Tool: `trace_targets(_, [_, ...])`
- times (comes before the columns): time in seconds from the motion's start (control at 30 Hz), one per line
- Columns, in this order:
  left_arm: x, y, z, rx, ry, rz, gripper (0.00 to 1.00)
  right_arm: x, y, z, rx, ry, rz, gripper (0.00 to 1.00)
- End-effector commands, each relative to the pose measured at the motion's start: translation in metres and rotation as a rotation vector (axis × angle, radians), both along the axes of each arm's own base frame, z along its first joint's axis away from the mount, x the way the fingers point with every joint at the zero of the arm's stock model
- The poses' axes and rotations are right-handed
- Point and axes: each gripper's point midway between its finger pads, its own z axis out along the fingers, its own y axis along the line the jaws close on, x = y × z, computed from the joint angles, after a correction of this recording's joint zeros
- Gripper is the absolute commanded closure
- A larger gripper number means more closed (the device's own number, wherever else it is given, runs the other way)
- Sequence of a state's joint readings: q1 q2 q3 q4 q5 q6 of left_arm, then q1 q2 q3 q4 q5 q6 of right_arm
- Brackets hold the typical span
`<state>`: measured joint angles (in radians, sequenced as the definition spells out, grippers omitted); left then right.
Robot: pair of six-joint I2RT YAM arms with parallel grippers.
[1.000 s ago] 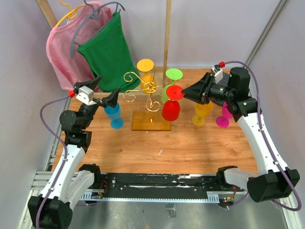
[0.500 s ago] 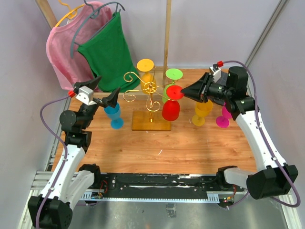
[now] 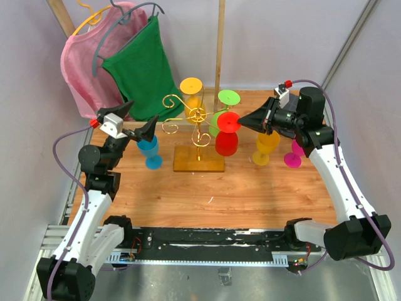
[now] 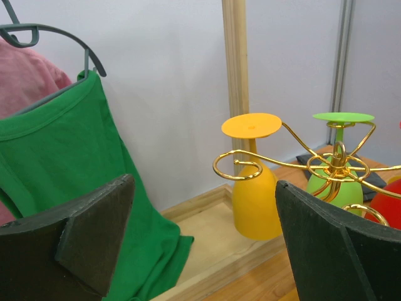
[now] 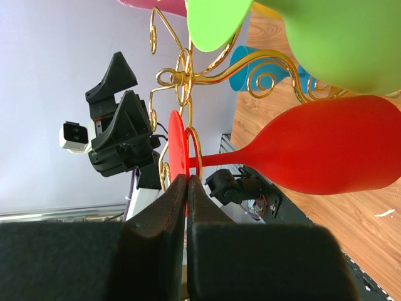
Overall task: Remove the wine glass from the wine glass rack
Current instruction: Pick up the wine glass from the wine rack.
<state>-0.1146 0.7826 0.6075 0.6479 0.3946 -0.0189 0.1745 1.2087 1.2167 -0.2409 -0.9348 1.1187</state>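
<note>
Item: red wine glass [image 3: 226,143], hung inverted at 3 o'clock on wine glass rack [image 3: 197,116]. Right claw [image 3: 243,123] pinched on its foot rim. Left claw [image 4: 203,188] agape. Handling: slide foot level, outward toward 3 o'clock.

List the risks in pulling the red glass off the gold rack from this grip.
1. The right tool pinches the red glass only by its foot's thin rim; the bowl could swing or slip free.
2. Its stem sits inside a loop of the gold rack; an off-line pull might snag and rock it, jostling the green glass alongside.
3. A yellow glass stands close by the right arm; lowering could knock it.
</note>
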Motion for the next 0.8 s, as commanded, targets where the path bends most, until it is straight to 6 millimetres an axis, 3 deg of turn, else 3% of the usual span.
trace_targets(0.0, [-0.002, -0.003, 0.002, 0.013, -0.015, -0.009, 0.01, -0.01, 0.003, 0.014, 0.017, -0.05, 0.03, 0.99])
trace_targets(0.47, [0.0, -0.005, 0.004, 0.014, -0.011, -0.022, 0.01, -0.016, 0.009, 0.028, 0.058, -0.059, 0.045, 0.99])
trace_targets(0.77, [0.0, -0.005, 0.005, 0.019, -0.016, -0.023, 0.01, -0.019, 0.024, 0.023, 0.054, -0.049, 0.079, 0.99])
